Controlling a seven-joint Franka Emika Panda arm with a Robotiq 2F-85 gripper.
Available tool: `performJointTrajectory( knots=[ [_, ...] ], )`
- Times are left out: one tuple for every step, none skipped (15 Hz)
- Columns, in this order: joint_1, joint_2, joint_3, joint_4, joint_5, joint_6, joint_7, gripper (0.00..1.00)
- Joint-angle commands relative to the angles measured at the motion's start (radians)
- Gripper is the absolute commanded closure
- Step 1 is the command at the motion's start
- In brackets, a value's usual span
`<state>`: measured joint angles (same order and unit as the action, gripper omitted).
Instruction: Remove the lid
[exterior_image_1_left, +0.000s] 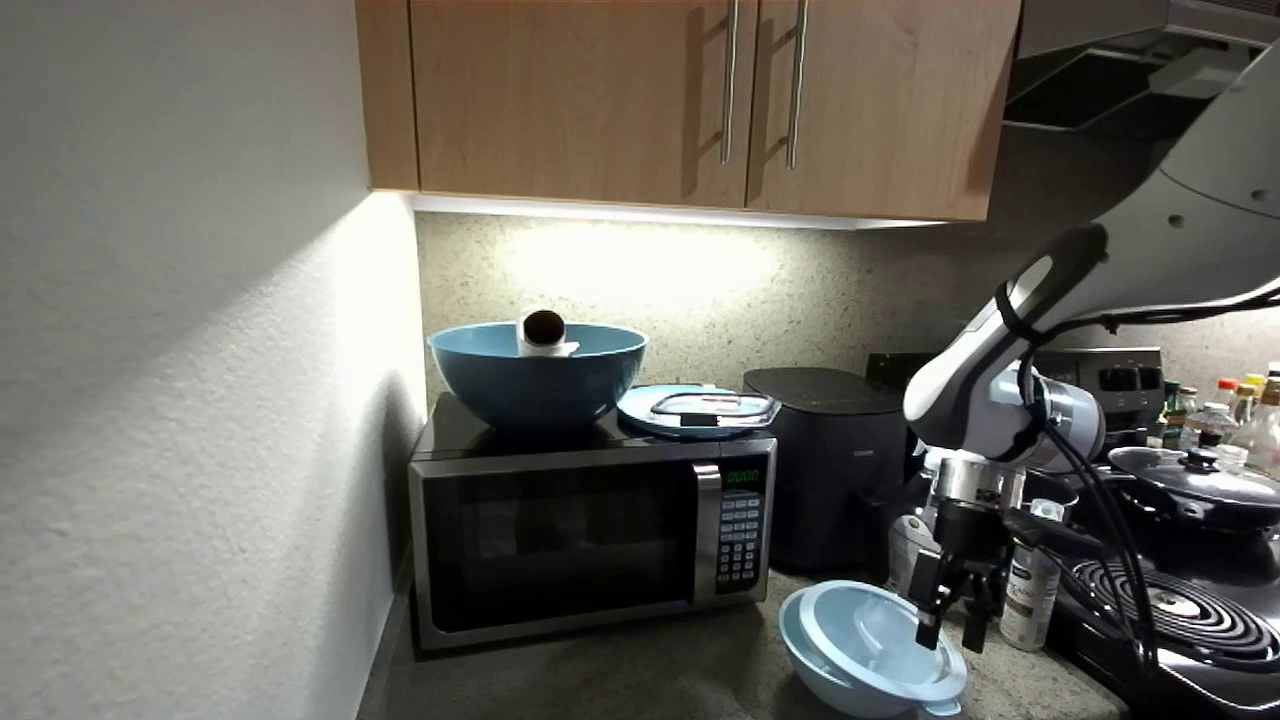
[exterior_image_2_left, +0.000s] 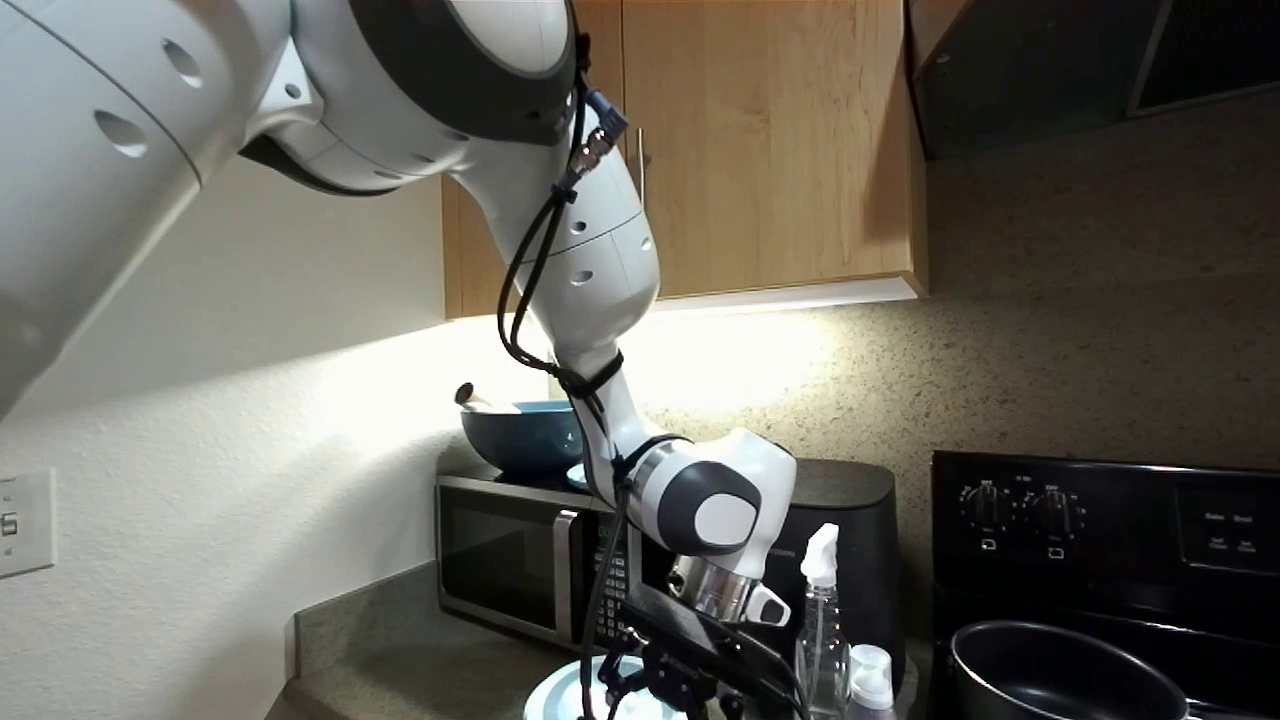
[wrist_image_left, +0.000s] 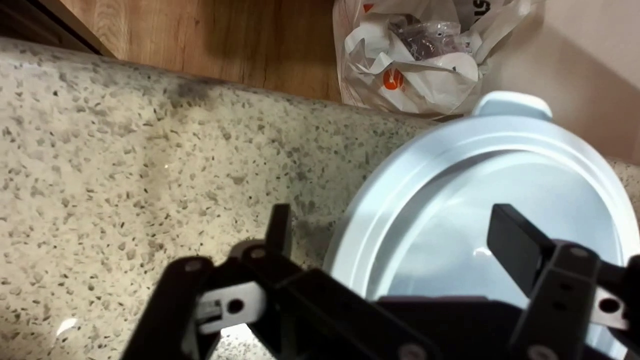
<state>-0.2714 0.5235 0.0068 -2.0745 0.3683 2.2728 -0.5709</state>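
Observation:
The round pale-blue lid (exterior_image_1_left: 880, 645) sits tilted on a pale-blue bowl (exterior_image_1_left: 825, 680) on the counter in an exterior view. Its left part shows low in an exterior view (exterior_image_2_left: 553, 697), partly hidden by the arm. In the wrist view the lid (wrist_image_left: 440, 250) fills the right side, with its raised ring and a tab at the top. My gripper (wrist_image_left: 392, 230) is open and empty, one finger over the counter outside the rim and the other over the lid's middle. In an exterior view the gripper (exterior_image_1_left: 952, 638) hangs at the lid's right side; contact cannot be told.
A microwave (exterior_image_1_left: 560, 545) stands left of the bowl, with a large blue bowl (exterior_image_1_left: 540, 385) on top. A black appliance (exterior_image_1_left: 820, 480) stands behind. A white bottle (exterior_image_1_left: 1028, 595) and spray bottle (exterior_image_2_left: 820, 640) stand near the stove (exterior_image_1_left: 1190, 620). A plastic bag (wrist_image_left: 410, 75) lies beyond the counter edge.

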Motion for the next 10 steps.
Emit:
performJointTrajectory(
  knots=[
    [-0.023, 0.007, 0.028, 0.014, -0.002, -0.028, -0.037, 0.0],
    [-0.026, 0.012, 0.034, 0.021, -0.007, -0.043, -0.058, 0.0],
    [-0.029, 0.017, 0.042, 0.028, -0.006, -0.058, -0.084, 0.0],
    [-0.032, 0.021, 0.047, 0.035, -0.003, -0.08, -0.106, 0.0],
    [-0.035, 0.022, 0.054, 0.038, 0.002, -0.099, -0.136, 0.0],
    [-0.034, 0.025, 0.055, 0.043, 0.002, -0.114, -0.154, 0.0],
    [-0.035, 0.027, 0.056, 0.048, 0.003, -0.133, -0.176, 0.0],
    [-0.035, 0.032, 0.055, 0.056, 0.003, -0.151, -0.19, 0.0],
    [-0.029, 0.039, 0.047, 0.065, -0.004, -0.168, -0.188, 0.0],
    [-0.018, 0.042, 0.034, 0.07, -0.013, -0.173, -0.158, 0.0]
  ],
)
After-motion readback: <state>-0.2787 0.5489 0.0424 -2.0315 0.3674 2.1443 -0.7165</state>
